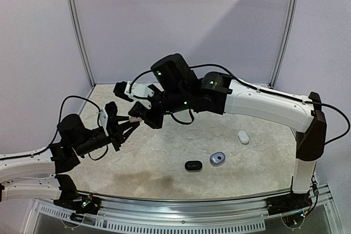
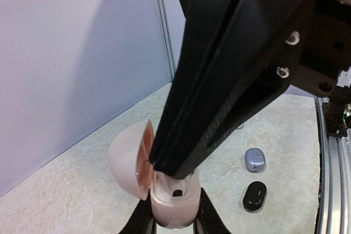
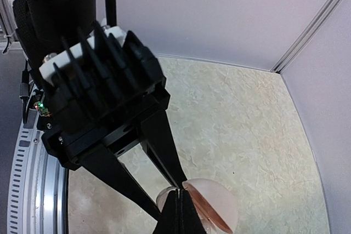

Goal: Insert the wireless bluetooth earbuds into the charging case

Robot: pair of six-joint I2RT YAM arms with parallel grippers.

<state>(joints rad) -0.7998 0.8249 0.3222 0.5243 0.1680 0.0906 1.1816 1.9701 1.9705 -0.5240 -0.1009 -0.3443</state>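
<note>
A pale pink charging case [image 2: 173, 204] hangs above the table with its lid [image 2: 127, 157] swung open to the left. My left gripper [image 2: 174, 218] is shut on the case's base, one black finger on each side. My right gripper [image 2: 171, 171] comes down from above, shut, with its tips pressed into the open top of the case beside a dark empty socket [image 2: 177, 193]. The right wrist view shows the shut right gripper [image 3: 180, 191] against the case [image 3: 216, 206]. From above, both grippers [image 1: 129, 126] [image 1: 141, 119] meet at left centre. No earbud shows between the fingers; any at the tips is hidden.
Three small oval pods lie on the marbled table to the right: a white one [image 1: 244, 137], a silvery-grey one [image 1: 218, 159] and a black one [image 1: 193, 165]. Walls close the back and both sides. A metal rail [image 1: 181, 206] runs along the near edge.
</note>
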